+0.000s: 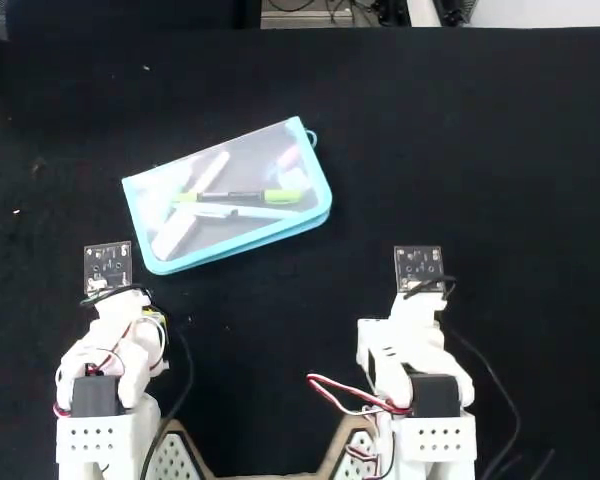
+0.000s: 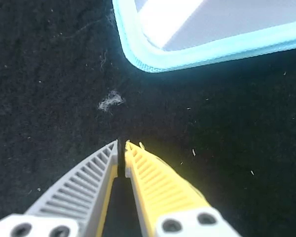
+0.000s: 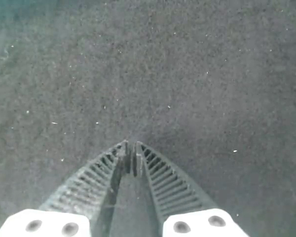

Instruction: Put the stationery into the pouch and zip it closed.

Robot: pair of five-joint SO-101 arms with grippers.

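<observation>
Pouch (image 1: 250, 165) work looks finished, judging by how things lie. Nearest, the left gripper (image 2: 121, 148) and right gripper (image 3: 130, 148) sit over the black table (image 1: 480, 150), jaws pressed together, holding nothing. Just beyond the left one lies the pouch, pens (image 1: 242, 196) inside, its zip seemingly closed.

Ahead of the left gripper (image 2: 122, 145) and its jaws, the pouch (image 2: 212, 55) was cut off by the picture's edge, with one rounded corner showing. What lay inside was a pale blur. From above, its frosted face veiled the stationery (image 1: 242, 196), and the zip pull (image 1: 310, 137) was too small to judge.
</observation>
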